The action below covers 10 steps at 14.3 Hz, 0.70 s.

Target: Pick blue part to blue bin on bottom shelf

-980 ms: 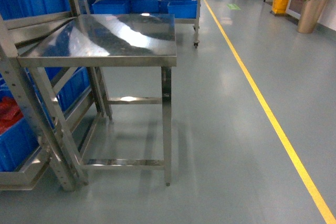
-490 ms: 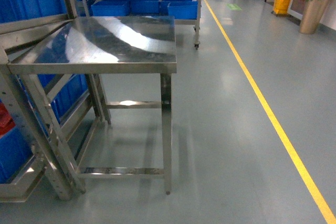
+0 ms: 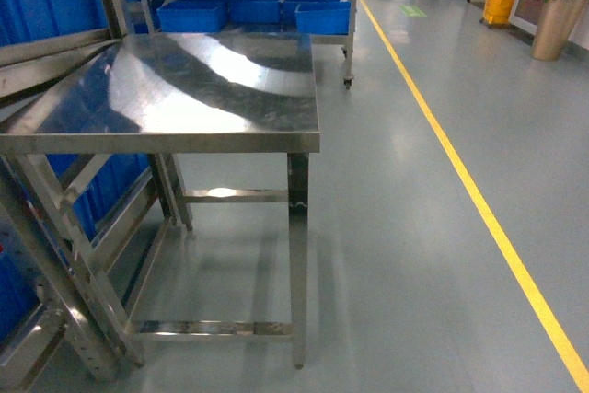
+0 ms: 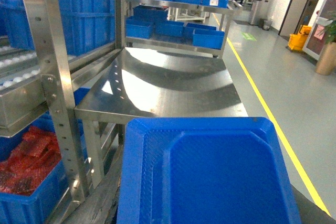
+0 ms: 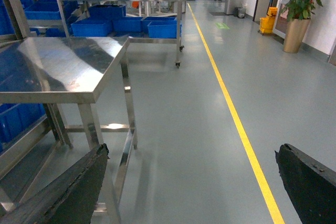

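A blue tray (image 4: 210,177) is held under my left wrist camera, just this side of the steel worktop (image 3: 193,89). My left end effector is in view. My right end effector (image 5: 189,182) is spread wide above the floor (image 5: 210,103), right of the worktop. A yellow line (image 3: 460,181) runs beyond.

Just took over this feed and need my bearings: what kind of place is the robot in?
Most likely a factory or warehouse parts-storage aisle. Steel racks hold rows of blue bins, a stainless-steel table stands beside a roller-track rack tier, and a yellow floor line marks the walkway.
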Tool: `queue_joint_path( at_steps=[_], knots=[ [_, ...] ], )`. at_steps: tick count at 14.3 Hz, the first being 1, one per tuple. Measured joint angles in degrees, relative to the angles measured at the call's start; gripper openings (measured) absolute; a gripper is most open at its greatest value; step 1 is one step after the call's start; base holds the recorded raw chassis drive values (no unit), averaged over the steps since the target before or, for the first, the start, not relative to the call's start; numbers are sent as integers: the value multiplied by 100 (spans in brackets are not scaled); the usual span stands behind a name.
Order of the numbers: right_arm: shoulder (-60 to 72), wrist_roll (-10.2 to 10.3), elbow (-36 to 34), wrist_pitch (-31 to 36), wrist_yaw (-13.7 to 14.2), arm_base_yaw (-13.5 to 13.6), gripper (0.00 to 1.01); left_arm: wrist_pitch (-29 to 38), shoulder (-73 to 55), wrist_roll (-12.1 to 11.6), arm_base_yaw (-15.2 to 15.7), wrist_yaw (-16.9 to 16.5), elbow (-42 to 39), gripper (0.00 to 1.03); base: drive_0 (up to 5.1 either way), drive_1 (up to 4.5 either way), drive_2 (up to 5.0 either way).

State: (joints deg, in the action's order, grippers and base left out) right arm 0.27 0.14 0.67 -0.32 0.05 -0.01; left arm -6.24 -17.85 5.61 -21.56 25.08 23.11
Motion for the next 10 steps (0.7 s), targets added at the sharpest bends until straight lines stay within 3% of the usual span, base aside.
queue_joint_path(
  at_steps=[10],
  knots=[
    [0, 2, 0, -4, -4, 0, 98, -17, 11, 0, -2, 39, -2, 43, -489, 255, 255]
  ],
)
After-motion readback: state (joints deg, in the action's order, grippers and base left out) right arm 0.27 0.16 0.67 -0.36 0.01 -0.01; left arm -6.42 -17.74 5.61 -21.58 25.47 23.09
